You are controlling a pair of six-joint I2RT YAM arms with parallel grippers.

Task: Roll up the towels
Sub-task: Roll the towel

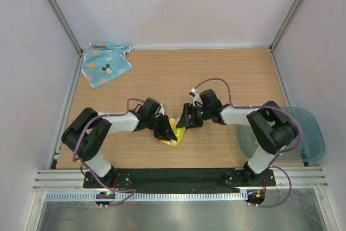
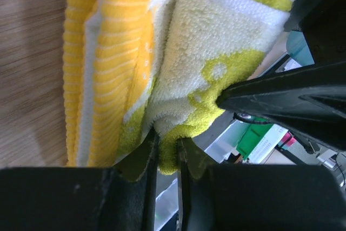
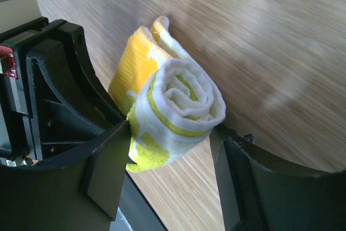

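Two robot arms meet over a yellow towel (image 3: 181, 98) near the front middle of the wooden table (image 1: 216, 74). The towel lies wound into a tight spiral. The right gripper (image 3: 172, 136) straddles the end of the roll, one finger on each side, still closing. The left gripper (image 2: 166, 147), its fingers nearly together, pinches a fold of the same cloth at the other end. A light blue towel (image 1: 105, 64) with a cartoon mouse face lies unrolled and rumpled in the far left corner, well apart from both arms. A clear bluish plastic tub (image 1: 311, 133) sits at the table's right edge.
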